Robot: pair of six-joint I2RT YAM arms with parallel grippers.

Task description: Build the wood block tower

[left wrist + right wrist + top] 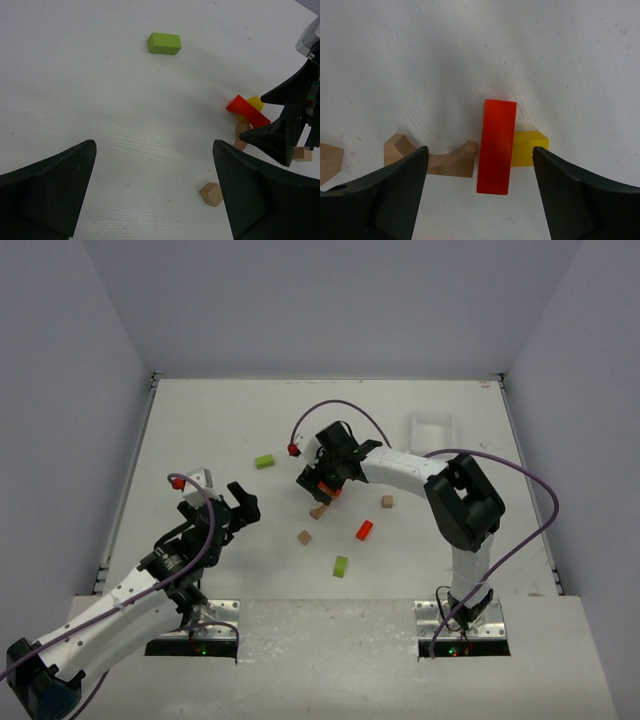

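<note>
Nearby, at the front left, the left arm stretches forward and to the right, low over the white surface [200, 430]. Its left pincer [240, 512] is released, the fingers wide with only bare surface between them. Just beyond the bases lie loose wood blocks, well apart: a lime green wooden block [341, 566], a plain brown wooden cube [304, 537] and a short red wooden bar [364, 530]. Farther in, a brown wooden arch piece [437, 160] lies just beside a longer red wooden bar [496, 146], which rests partly over a small yellow wooden block [530, 148]. The right arm rises from its base, folds at the elbow and reaches left, pointing its right pincer [479, 150] down over that pair. It too is released, and its fingers [585, 195] straddle the red bar without touching it. A second brown cube [387, 501] sits just on the near side of the forearm. Beyond, a lime green wooden bar [264, 461] lies alone, and a white rectangular tray [432, 428] stands at the far right.
</note>
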